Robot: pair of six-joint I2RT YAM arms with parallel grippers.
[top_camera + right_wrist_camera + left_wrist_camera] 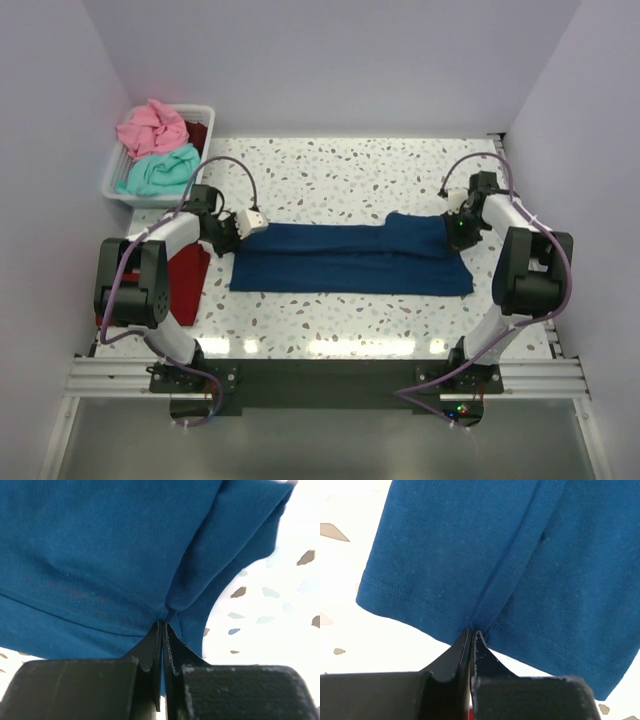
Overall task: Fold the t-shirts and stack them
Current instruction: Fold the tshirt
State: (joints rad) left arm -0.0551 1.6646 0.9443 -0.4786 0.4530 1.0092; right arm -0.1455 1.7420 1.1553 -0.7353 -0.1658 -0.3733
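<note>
A navy blue t-shirt (350, 258) lies folded lengthwise across the table's middle, print hidden. My left gripper (238, 228) is shut on its left hem edge; the left wrist view shows the cloth (485, 555) pinched at my gripper (472, 632). My right gripper (457, 226) is shut on the shirt's right end, where the cloth (110, 550) bunches at my gripper (163, 625). A dark red t-shirt (187, 277) lies flat at the table's left edge, partly under my left arm. A pink t-shirt (150, 127) and a teal t-shirt (160, 171) sit crumpled in the basket.
A white plastic basket (111, 178) stands at the back left corner. The speckled tabletop (340, 175) is bounded by lilac walls on the left, back and right. A metal rail (330, 375) runs along the near edge.
</note>
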